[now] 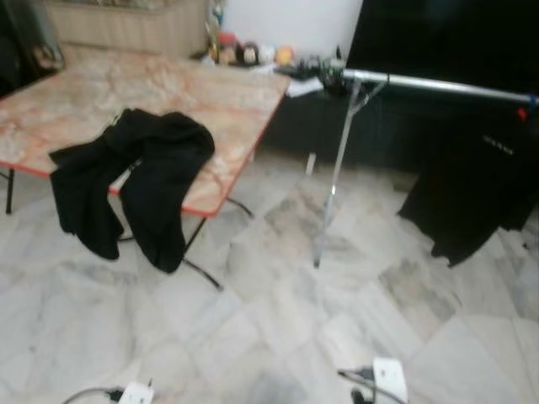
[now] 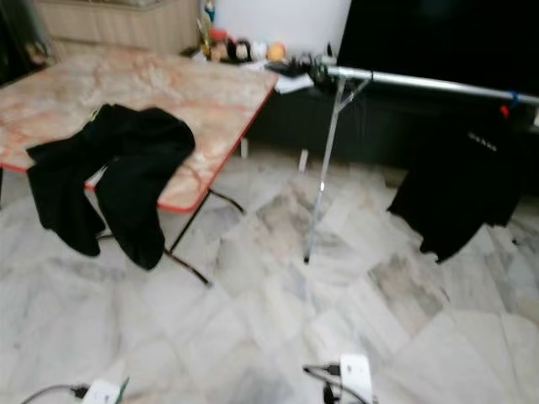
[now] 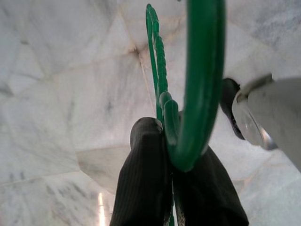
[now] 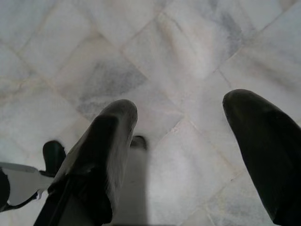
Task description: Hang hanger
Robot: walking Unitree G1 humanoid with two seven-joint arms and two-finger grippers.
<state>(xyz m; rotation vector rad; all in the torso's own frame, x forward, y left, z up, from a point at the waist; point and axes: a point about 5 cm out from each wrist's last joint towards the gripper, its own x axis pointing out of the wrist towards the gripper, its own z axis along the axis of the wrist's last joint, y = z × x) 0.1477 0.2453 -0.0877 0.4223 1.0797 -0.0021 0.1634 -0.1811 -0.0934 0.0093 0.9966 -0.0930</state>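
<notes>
Item 1, far left: a folding table (image 1: 236, 93) with a marbled pinkish top edged in red, standing on thin dark legs over a pale marble floor (image 1: 278, 328).

Item 2: a black garment (image 1: 135, 181) lay draped over the table's near edge, two long parts of it hanging down past the rim toward the floor.

Item 3, at the back of the table: a cluster of small objects (image 1: 248, 53), too blurred to identify.

Item 4, centre to right: a silver clothes rail (image 1: 438, 85) ran horizontally, carried on a slanted metal leg (image 1: 335, 177) that met the floor.

Item 5, right: a second dark garment (image 2: 459, 194) hung from the rail, its lower hem clear of the floor.

Item 6, bottom edge: white blocks with cables (image 1: 383, 379), parts of the robot's own grippers, were held above the floor.

Item 7, left wrist view: the left gripper (image 3: 175, 181) had its two black fingers (image 3: 143, 179) pressed together on a green hanger (image 3: 200, 84), whose hook curved away from the fingertips above the marble tiles.

Item 8, right wrist view: the right gripper (image 4: 181, 136) held its fingers (image 4: 101, 150) wide apart, nothing between them, over the same tiles.
</notes>
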